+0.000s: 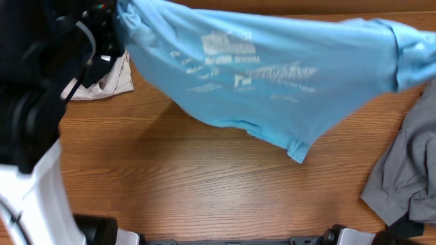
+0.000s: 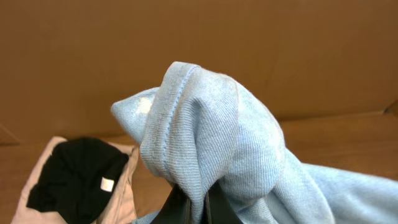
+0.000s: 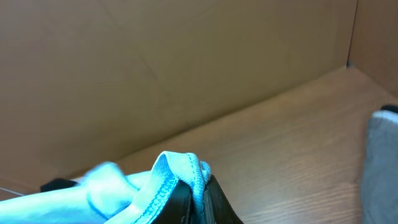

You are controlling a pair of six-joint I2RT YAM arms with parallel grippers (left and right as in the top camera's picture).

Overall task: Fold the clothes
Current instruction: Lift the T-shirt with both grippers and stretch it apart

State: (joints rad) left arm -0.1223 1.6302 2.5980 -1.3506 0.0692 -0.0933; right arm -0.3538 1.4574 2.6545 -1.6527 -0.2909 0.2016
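A sky-blue T-shirt (image 1: 272, 75) with white lettering hangs stretched across the far side of the table, its lower edge sagging toward the wood. In the left wrist view, my left gripper (image 2: 196, 199) is shut on a bunched hem of the T-shirt (image 2: 205, 124). The dark left arm (image 1: 82, 34) stands at the shirt's left end. My right gripper (image 3: 199, 183) is shut on a stitched edge of the same T-shirt (image 3: 180, 165); it is out of the overhead view. Other clothes lie around: a black garment (image 2: 74, 177) on a beige one (image 1: 109, 78), and a grey one (image 1: 405, 170).
The wooden table (image 1: 204, 184) runs under the shirt. A brown cardboard wall (image 2: 249, 50) closes off the back. A white part of the left arm fills the lower left. The grey garment (image 3: 379, 162) lies near the right gripper.
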